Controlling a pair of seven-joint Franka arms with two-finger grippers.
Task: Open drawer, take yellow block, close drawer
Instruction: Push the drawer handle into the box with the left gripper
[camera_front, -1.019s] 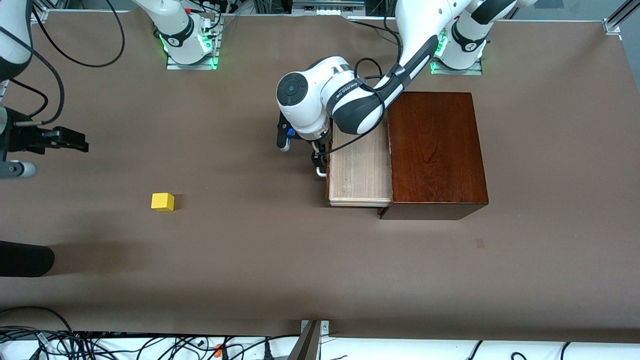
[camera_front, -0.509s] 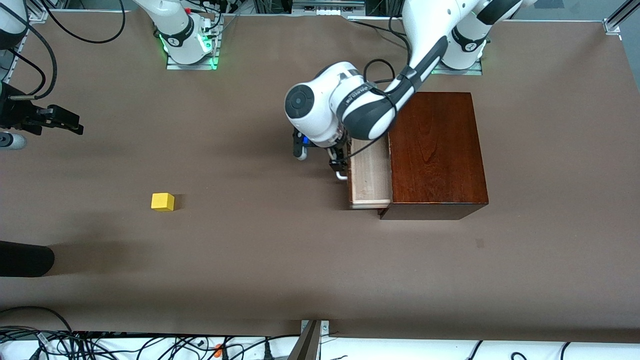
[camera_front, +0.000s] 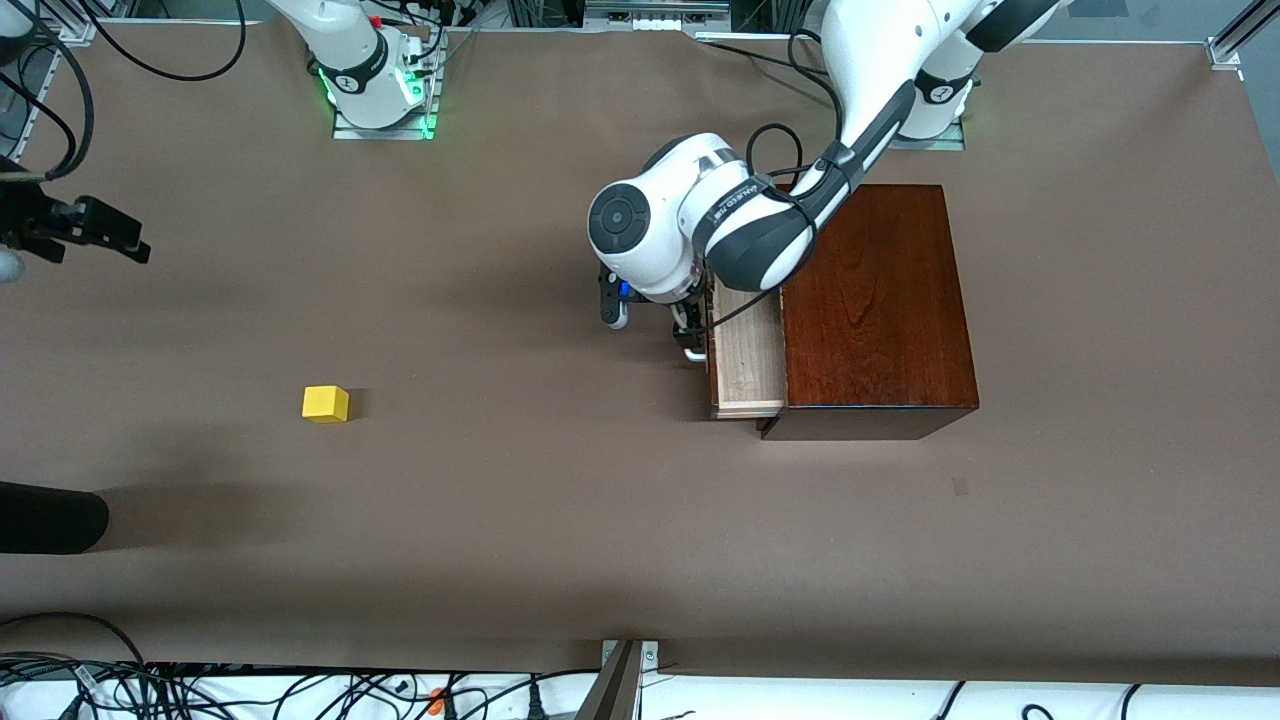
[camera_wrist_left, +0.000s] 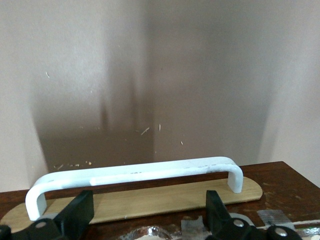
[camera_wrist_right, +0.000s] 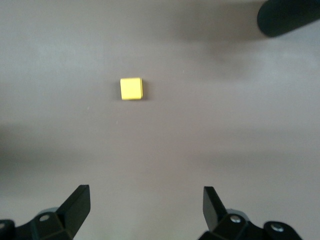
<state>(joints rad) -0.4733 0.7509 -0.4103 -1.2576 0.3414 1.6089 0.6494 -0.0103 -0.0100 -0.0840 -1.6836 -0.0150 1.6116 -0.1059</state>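
The drawer (camera_front: 748, 360) of pale wood sticks a short way out of the dark reddish-brown wooden box (camera_front: 870, 300). Its white bar handle (camera_front: 692, 352) faces the right arm's end of the table. My left gripper (camera_front: 688, 335) is at the drawer's front, open; in the left wrist view the gripper (camera_wrist_left: 147, 210) has its fingers wide apart, close against the dark front, with the handle (camera_wrist_left: 135, 172) just ahead of them. The yellow block (camera_front: 326, 403) lies on the table, apart from the box. My right gripper (camera_front: 125, 240) is open and empty, up over the table; the right wrist view shows it (camera_wrist_right: 145, 200) with the block (camera_wrist_right: 131, 89) below.
A black rounded object (camera_front: 50, 517) reaches in at the table's edge at the right arm's end, nearer to the front camera than the block; it also shows in the right wrist view (camera_wrist_right: 290, 17). Cables lie along the front edge.
The drawer has slid most of the way into the box, with my left gripper moving along at its handle. My right gripper has drawn away toward the robots' bases.
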